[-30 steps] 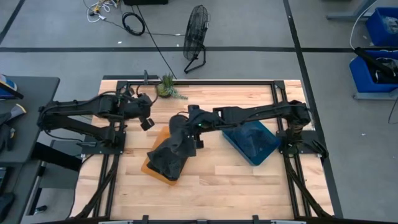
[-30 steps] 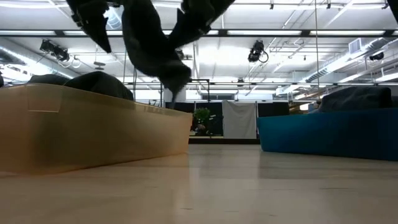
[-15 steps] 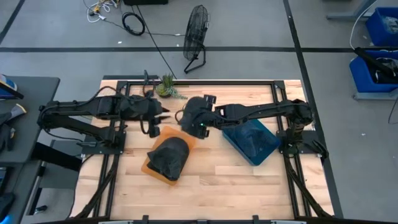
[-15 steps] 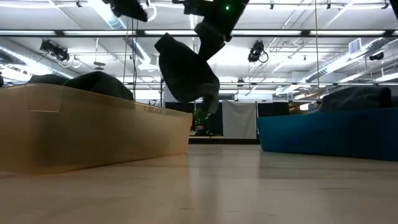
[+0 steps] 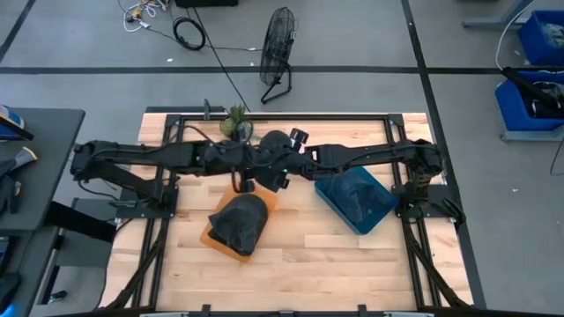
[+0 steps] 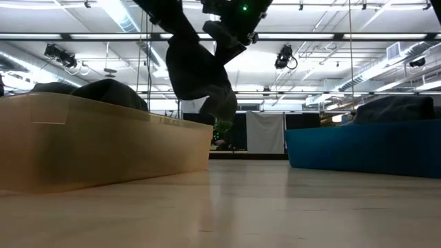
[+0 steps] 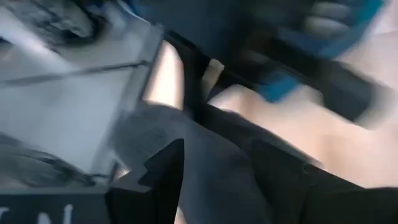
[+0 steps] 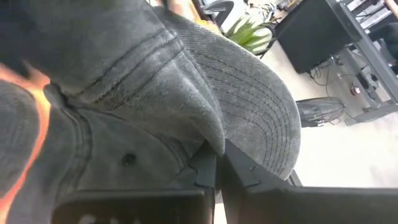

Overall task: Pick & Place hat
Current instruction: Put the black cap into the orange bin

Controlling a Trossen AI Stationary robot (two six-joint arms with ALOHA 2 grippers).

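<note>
A dark grey hat (image 5: pixel 270 155) hangs in the air over the table's far middle, with my right gripper (image 5: pixel 277 171) shut on it. In the low view the hat (image 6: pixel 200 76) dangles well above the tabletop. My left gripper (image 5: pixel 245 171) reaches in from the left, right beside the hat, and stands open. Its wrist view shows grey hat cloth (image 7: pixel 205 168) just ahead of one finger (image 7: pixel 165 174). An orange bin (image 5: pixel 264 199) near the middle holds another dark hat (image 5: pixel 236 222). To the right, a blue bin (image 5: pixel 379 210) holds a dark hat (image 5: pixel 352 192). My right gripper pinches the hat between its two shut fingers (image 8: pixel 205 168), where the stitched brim (image 8: pixel 249 93) meets the crown (image 8: pixel 214 144). The hat hangs below the gripper, clear of the bins and the table. My left gripper is close against the hat, but I cannot tell whether it touches it.
A small potted plant (image 5: pixel 236 123) stands at the table's far edge, just behind both grippers. The orange bin (image 6: pixel 103 138) and the blue bin (image 6: pixel 365 148) stand left and right on the wooden top, with bare wood between them and along the near edge.
My right gripper has gone toward the far edge, carrying the hanging hat away from above the orange bin. My left gripper has swung toward the table's right, up to the hat, and has opened.
</note>
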